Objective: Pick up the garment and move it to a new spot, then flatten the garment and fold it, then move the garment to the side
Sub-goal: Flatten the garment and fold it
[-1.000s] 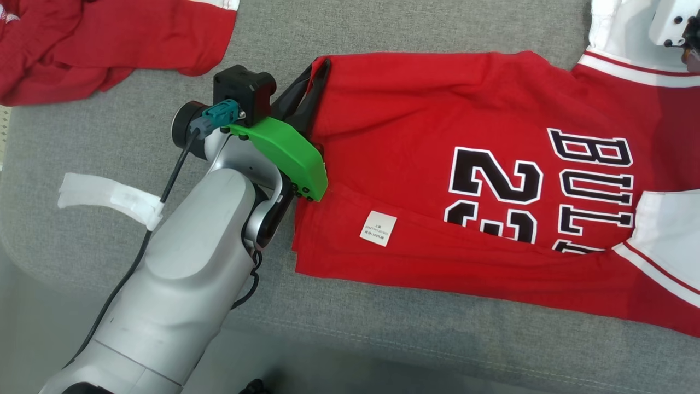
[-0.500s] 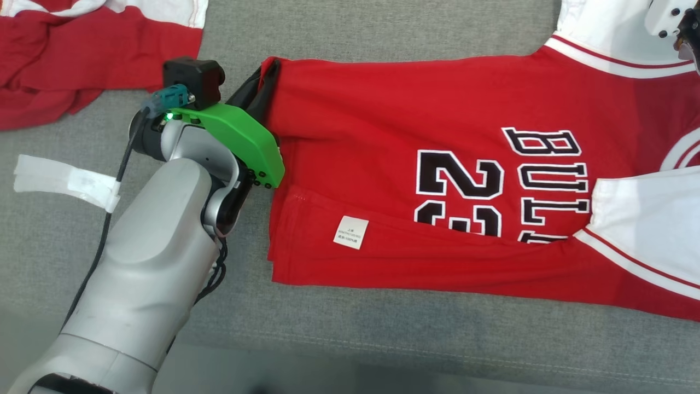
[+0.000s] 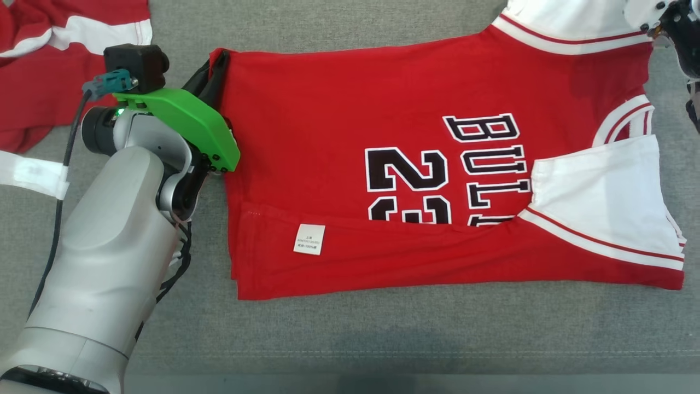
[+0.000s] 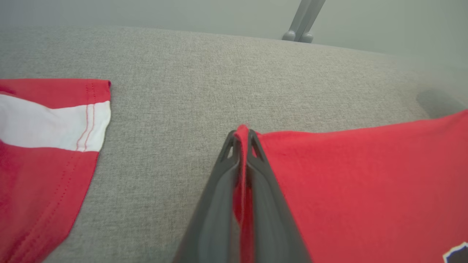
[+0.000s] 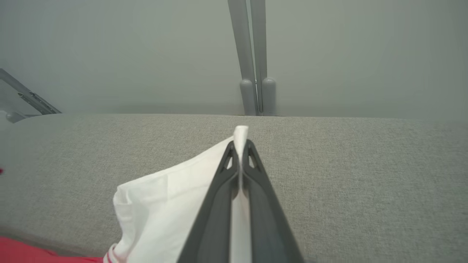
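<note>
the left end effector (image 4: 241, 137) grips a hem corner of the red bulls jersey (image 3: 350, 109). the right end effector (image 5: 240, 146) pinches its white sleeve (image 5: 164, 204).

The red garment (image 3: 328, 98) is soft, matt cloth with a small white tag (image 3: 309, 239). The bench (image 3: 383, 334) has rough grey woven cloth. The green cover (image 3: 186, 117) is smooth plastic. The arm (image 3: 109, 257) looks smooth, slightly shiny.

A red-and-white shirt (image 3: 33, 98) is being borne by the grey fabric surface (image 3: 383, 328) — white tape (image 3: 30, 174) is being seen beside it.
</note>
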